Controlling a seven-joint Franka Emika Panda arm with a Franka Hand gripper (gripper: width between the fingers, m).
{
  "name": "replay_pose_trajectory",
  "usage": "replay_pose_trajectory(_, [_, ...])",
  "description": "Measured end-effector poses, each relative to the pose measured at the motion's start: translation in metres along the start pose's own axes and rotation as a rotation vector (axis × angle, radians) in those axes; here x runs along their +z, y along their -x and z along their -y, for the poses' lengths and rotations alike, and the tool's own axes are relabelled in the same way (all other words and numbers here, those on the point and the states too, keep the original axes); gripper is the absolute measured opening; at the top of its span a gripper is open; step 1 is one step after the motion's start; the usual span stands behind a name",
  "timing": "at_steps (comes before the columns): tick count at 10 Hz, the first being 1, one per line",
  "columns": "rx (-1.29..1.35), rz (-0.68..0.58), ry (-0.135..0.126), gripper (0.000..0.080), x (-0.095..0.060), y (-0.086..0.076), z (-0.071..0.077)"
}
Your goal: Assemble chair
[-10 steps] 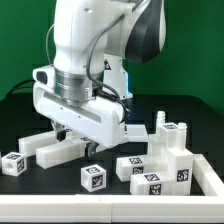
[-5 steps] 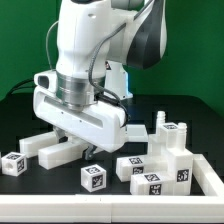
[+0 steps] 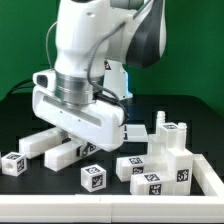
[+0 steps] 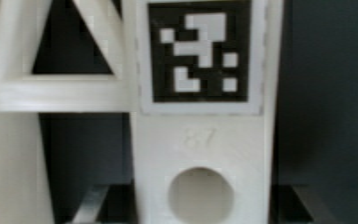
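The chair is in loose white parts. In the wrist view a white bar (image 4: 202, 150) with a black-and-white tag (image 4: 202, 52) and an oval hole (image 4: 202, 196) joins an X-braced frame (image 4: 51, 85). My gripper (image 4: 202, 205) straddles this bar, with a dark finger (image 4: 108, 205) on each side, and is closed on it. In the exterior view the gripper (image 3: 78, 143) sits low over this frame part (image 3: 52, 150) at the left. Tagged cubes (image 3: 12, 165) (image 3: 93, 177) lie in front. A cluster of tagged blocks (image 3: 160, 165) stands at the right.
A white raised rim (image 3: 205, 185) borders the table at the exterior view's right and front. A green backdrop stands behind. The large white arm hides the middle of the table.
The arm has moved down a little. The frame part under the gripper still lies in about the same place.
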State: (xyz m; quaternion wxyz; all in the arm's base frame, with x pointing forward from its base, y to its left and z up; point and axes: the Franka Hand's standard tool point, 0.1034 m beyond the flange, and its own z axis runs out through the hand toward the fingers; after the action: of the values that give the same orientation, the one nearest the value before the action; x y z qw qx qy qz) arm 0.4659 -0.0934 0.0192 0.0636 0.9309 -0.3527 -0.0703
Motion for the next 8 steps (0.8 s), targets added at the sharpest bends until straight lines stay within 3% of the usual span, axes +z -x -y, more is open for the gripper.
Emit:
replay_pose_trajectory(2, [0.11, 0.063, -0.037, 0.0288, -0.03, 0.001, -0.008])
replay_pose_trajectory(3, [0.154, 0.1, -0.071, 0.0288, -0.051, 0.004, -0.006])
replay_pose_trajectory(6, [0.199, 0.138, -0.131, 0.0288, -0.102, 0.002, 0.015])
replay_pose_trajectory(7, [0.192, 0.133, -0.138, 0.0288, -0.108, -0.001, 0.02])
replay_pose_trajectory(8, [0.192, 0.136, -0.13, 0.0288, -0.103, 0.0, 0.018])
